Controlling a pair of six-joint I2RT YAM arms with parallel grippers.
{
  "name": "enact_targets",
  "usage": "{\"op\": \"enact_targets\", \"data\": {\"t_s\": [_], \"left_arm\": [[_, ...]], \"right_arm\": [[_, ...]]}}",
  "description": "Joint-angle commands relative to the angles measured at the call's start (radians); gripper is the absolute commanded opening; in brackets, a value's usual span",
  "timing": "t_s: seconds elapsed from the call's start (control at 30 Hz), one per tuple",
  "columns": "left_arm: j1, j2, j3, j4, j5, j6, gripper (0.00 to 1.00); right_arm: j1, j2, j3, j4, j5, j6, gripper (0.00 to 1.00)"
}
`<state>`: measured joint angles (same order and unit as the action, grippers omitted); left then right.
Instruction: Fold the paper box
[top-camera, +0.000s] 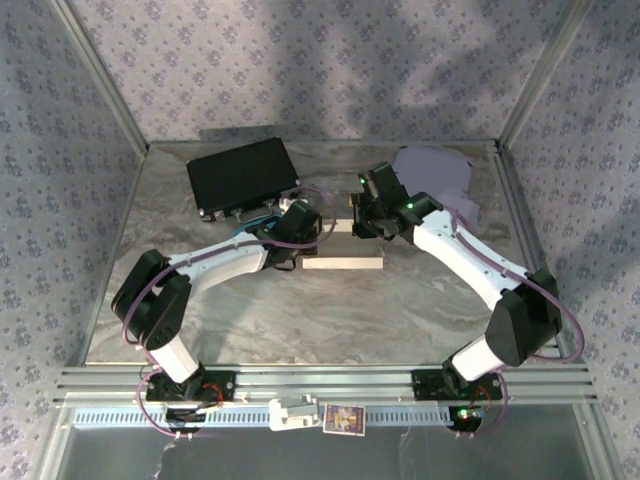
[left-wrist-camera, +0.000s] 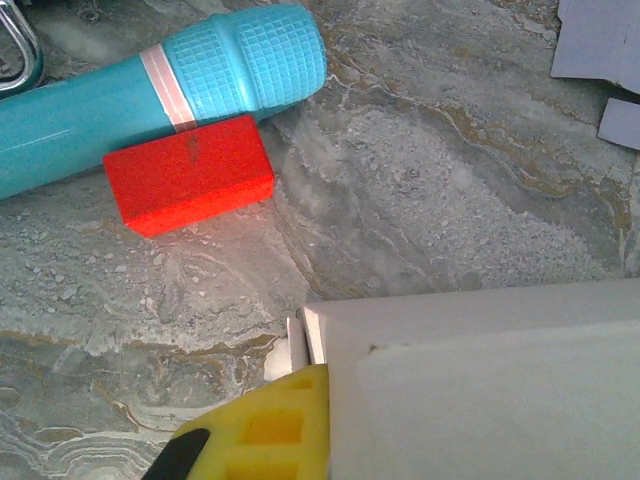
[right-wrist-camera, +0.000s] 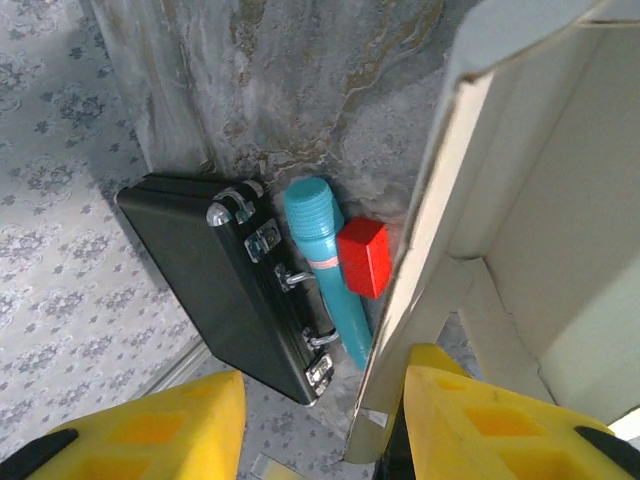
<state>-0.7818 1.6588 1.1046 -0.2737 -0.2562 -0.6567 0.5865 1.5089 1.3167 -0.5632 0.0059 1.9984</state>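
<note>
From above: white paper box (top-camera: 343, 264) lying at the middle of the table (top-camera: 300, 330), long side across. Left end effector (top-camera: 298, 250) at its left end, right end effector (top-camera: 360, 215) at its far edge. Black case (top-camera: 242, 175) far left, purple sheet (top-camera: 435, 170) far right.

Left wrist: end effector pressed together, one yellow finger (left-wrist-camera: 270, 430) just beside the paper box's near corner. Beyond, red block (left-wrist-camera: 188, 187) touching a blue cylinder (left-wrist-camera: 160, 85), both apart from the paper box.

Right wrist: end effector spread, fingers (right-wrist-camera: 150, 430) either side of an upright wall of the paper box; right finger close against it, left well clear. Black case, blue cylinder and red block behind.
</note>
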Motion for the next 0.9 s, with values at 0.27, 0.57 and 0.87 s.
{"op": "enact_targets", "data": {"t_s": [0.27, 0.57, 0.87], "left_arm": [[-0.018, 0.032, 0.021, -0.038, -0.026, -0.020, 0.00], [-0.029, 0.033, 0.023, -0.041, -0.031, -0.020, 0.00], [-0.030, 0.034, 0.023, -0.044, -0.035, -0.015, 0.00]], "right_arm": [[-0.010, 0.035, 0.017, -0.090, -0.044, 0.002, 0.47], [-0.018, 0.039, -0.014, -0.072, -0.057, 0.000, 0.39], [-0.031, 0.053, -0.033, -0.044, -0.076, -0.004, 0.36]]}}
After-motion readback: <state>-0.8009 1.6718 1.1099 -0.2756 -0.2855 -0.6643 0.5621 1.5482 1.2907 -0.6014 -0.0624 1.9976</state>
